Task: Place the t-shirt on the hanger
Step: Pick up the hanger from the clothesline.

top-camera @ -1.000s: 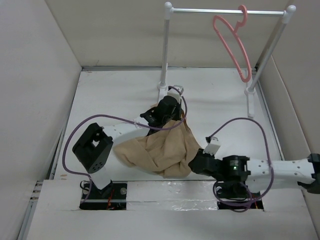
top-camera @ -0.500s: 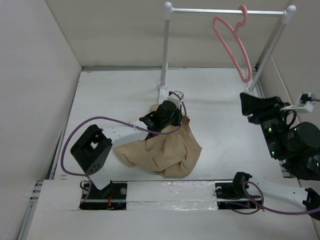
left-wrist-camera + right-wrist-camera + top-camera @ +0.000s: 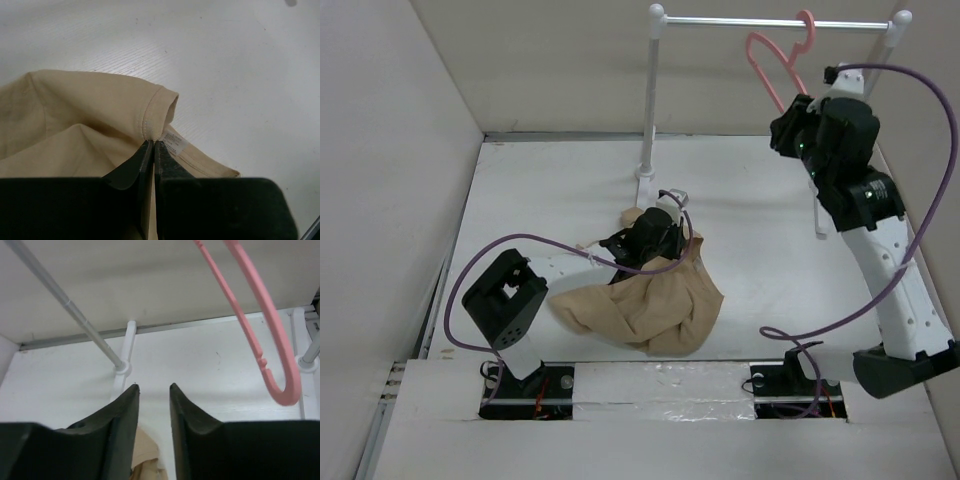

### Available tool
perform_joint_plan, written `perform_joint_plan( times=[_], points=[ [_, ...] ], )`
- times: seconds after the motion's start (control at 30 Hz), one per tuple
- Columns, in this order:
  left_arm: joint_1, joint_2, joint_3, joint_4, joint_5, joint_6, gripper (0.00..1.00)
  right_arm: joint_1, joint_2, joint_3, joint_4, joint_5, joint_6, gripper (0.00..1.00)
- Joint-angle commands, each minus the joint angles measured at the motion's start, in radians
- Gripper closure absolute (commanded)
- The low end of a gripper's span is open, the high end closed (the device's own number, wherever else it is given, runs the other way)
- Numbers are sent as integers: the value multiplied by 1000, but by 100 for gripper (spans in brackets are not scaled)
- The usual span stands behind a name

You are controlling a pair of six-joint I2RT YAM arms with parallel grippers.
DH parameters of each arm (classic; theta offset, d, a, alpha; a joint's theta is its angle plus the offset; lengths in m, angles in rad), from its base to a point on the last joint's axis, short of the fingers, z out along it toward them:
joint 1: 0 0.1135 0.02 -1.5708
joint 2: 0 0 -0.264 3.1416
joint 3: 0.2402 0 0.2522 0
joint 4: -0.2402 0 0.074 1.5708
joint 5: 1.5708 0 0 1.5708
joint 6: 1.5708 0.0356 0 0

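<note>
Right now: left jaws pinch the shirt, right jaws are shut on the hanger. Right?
Not quite. The right jaws hold nothing: in the right wrist view they stand apart, with the hanger untouched up beside them. The left jaws do pinch the shirt.

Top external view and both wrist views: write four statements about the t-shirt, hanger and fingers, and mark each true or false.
The left fingers are shut on an edge of the t-shirt. True.
The t-shirt lies crumpled on the table. True.
The hanger lies on the table. False: it hangs from the white rail.
The right fingers grip the hanger. False: they stand apart, holding nothing.
</note>
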Motion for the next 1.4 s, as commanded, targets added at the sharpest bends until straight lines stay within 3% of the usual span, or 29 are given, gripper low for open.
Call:
perform_joint_plan(
  times=[0.0, 0.03, 0.07, 0.13, 0.2, 0.23, 0.3, 0.33, 0.43, 0.57, 0.7, 0.9, 0.93, 1.03, 1.07, 1.23, 1.37],
  points=[
    [-5, -25, 9, 52, 14, 13, 100, -114, 8, 208, -45, -258, -30, 71],
    [-5, -20, 9, 52, 19, 14, 100, -145, 63, 244, -76, -258, -39, 89],
    [-5, -22, 7, 52, 21, 14, 100, -145, 84, 277, -117, -219, -53, 95],
    [-5, -25, 4, 54, 24, 14, 100, -176, 114, 302, -127, -80, -57, 100],
    [-5, -29, -8, 58, 27, 14, 100, -214, 136, 283, -105, -56, -51, 100],
    [-5, -35, -11, 60, 31, 14, 100, -234, 144, 260, -93, -76, -42, 97],
    [-5, -39, -22, 60, 36, 13, 100, -277, 160, 236, -53, -84, -15, 76],
    [-5, -40, -23, 64, 36, 11, 100, -288, 167, 213, -36, -93, -13, 57],
    [-5, -39, -29, 64, 28, 14, 100, -331, 219, 209, -7, -120, -1, 35],
    [-5, -42, -31, 58, 27, 19, 100, -355, 297, 257, -24, -189, -17, 30],
    [-5, -39, -31, 60, 21, 22, 100, -355, 318, 234, 10, -208, -21, 33],
    [-5, -25, -23, 57, 22, 23, 100, -355, 342, 223, 53, -255, -2, 48],
    [-5, -22, -25, 57, 21, 25, 100, -355, 334, 202, 68, -255, 2, 57],
    [-5, -22, -23, 54, 16, 26, 100, -355, 325, 199, 91, -246, 4, 72],
    [-5, -22, -25, 54, 16, 26, 100, -355, 328, 211, 84, -246, -1, 83],
    [-5, -19, -20, 55, 22, 25, 100, -364, 328, 236, 82, -295, -4, 100],
    [-5, -22, -22, 55, 18, 25, 100, -364, 285, 229, 120, -317, 10, 100]
  ],
)
